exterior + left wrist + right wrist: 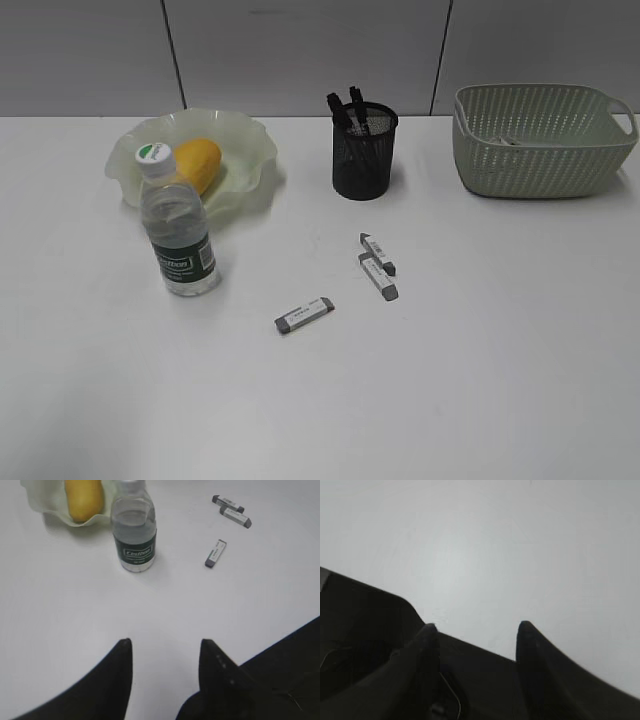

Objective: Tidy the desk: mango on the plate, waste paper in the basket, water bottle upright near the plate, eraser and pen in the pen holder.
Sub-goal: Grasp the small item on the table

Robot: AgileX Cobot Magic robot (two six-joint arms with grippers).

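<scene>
Three small grey-and-white rectangular erasers (304, 315) are lying loose on the plain white desk (480, 380) — likely light, stiff and low, so best pinched across the narrow sides. Both the left gripper (165, 647) and right gripper (476, 627) are hanging open and empty. Farther back, the clear green-labelled water bottle (178, 225) is standing beside the ruffled green plate (240, 135) holding the yellow mango (197, 163); the black mesh pen holder (364, 155) and sage-green perforated basket (540, 140) are sitting behind.
</scene>
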